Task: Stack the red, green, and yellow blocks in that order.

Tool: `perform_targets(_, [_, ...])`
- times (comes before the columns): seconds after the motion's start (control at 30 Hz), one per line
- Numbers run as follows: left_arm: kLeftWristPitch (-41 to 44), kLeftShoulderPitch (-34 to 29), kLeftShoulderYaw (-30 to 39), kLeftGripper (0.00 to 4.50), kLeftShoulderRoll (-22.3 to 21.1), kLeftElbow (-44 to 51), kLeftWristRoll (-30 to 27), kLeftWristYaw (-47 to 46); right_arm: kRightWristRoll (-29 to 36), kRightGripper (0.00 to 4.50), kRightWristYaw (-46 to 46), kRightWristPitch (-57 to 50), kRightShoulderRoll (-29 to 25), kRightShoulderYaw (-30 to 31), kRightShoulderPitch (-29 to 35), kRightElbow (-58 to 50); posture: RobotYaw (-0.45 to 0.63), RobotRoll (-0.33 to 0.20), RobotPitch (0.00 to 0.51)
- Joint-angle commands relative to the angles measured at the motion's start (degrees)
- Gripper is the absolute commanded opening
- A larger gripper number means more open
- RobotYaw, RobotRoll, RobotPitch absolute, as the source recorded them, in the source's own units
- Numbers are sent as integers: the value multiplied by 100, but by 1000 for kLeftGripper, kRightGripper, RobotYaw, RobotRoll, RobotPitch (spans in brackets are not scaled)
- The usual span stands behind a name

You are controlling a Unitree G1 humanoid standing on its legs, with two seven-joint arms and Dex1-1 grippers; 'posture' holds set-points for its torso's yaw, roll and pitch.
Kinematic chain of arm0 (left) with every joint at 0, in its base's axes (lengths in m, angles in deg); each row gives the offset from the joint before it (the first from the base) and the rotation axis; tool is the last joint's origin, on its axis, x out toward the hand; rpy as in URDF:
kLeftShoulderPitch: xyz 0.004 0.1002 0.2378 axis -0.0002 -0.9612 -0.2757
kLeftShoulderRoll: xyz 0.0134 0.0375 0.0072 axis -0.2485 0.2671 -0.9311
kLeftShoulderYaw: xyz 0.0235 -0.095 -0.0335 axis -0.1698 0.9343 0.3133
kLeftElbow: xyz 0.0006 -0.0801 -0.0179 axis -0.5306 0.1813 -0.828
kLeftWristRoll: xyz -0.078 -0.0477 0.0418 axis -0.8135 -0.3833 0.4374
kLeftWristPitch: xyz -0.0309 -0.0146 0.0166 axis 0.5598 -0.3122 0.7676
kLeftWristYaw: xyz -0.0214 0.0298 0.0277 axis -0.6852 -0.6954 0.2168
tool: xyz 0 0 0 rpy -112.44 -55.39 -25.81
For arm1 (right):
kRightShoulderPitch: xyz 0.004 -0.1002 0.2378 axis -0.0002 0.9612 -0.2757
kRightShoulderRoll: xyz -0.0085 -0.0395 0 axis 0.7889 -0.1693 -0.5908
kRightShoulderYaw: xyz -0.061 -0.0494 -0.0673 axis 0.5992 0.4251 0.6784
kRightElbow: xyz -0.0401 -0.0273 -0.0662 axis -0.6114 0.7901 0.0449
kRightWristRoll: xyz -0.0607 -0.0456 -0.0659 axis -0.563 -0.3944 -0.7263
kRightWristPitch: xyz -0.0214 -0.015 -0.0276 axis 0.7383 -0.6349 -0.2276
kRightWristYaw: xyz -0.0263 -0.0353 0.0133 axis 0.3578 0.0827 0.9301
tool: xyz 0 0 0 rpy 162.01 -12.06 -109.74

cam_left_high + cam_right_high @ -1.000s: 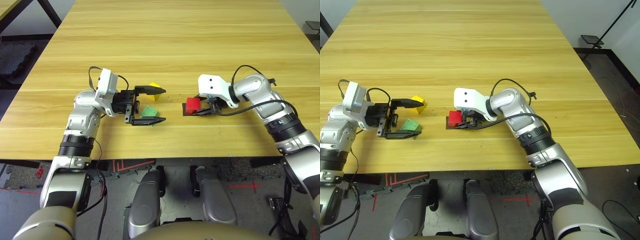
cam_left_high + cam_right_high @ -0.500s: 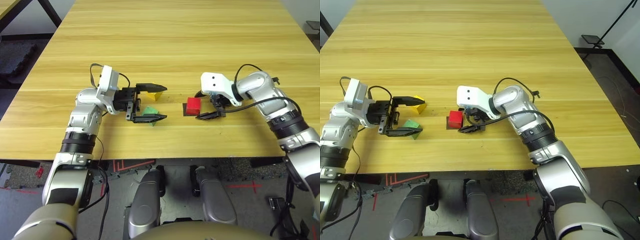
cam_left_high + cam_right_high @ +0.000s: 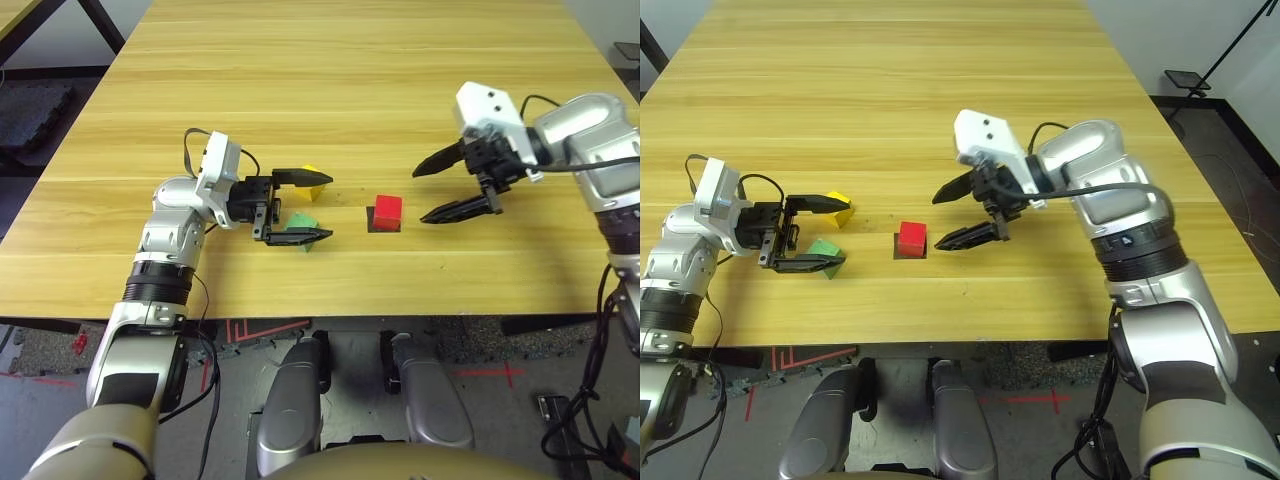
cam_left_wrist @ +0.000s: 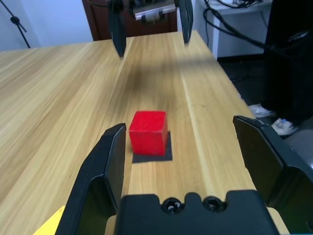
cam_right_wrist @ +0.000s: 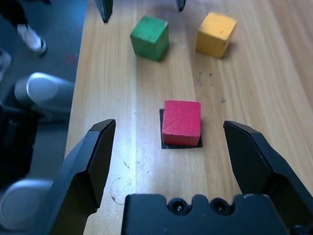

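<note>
Red block (image 3: pixel 387 208) sitting on black square patch (image 5: pixel 181 143) near table (image 3: pixel 320 90) front edge, untouched. Right of red block: right gripper (image 3: pixel 447 185) raised, fingers spread wide (holding nothing). Left of red block: green block (image 3: pixel 300 221) and yellow block (image 3: pixel 316 181) flanked by spread left gripper (image 3: pixel 312 206), neither block pinched.

— Silver forearms with black ribbed bands near the wrists; white housings behind each gripper.

— Two dark dots on the right housing, thin black cables looping over both wrists. And the left gripper (image 3: pixel 312 207)?

— Two black tapered fingers on a black base.

— Same on the right gripper (image 3: pixel 442 189); at the foot of its fingers, small round screws set in the black base.
</note>
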Motion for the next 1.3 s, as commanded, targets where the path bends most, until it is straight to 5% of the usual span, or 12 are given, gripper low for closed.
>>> perform_targets(0.03, [-242, 74, -6, 4500, -138, -356, 143, 210, 509, 4459, -81, 344, -435, -206, 472, 123, 215, 16, 224])
perform_targets(0.53, [-547, 445, -613, 4500, -810, -930, -180, 263, 1123, 4459, 158, -51, -1081, -999, 1629, -352, 173, 45, 232])
perform_targets(1.0, [-2183, 1101, -2962, 4500, -1718, -1571, -978, 263, 917, 4459, 389, 0, -1049, -995, 1762, -335, 166, 43, 203])
perform_targets(1.3, [-2902, 1550, -3999, 4500, -1674, -2247, -1195, 263, 929, 4459, 436, -56, -1084, -1027, 1848, -446, 139, 34, 202])
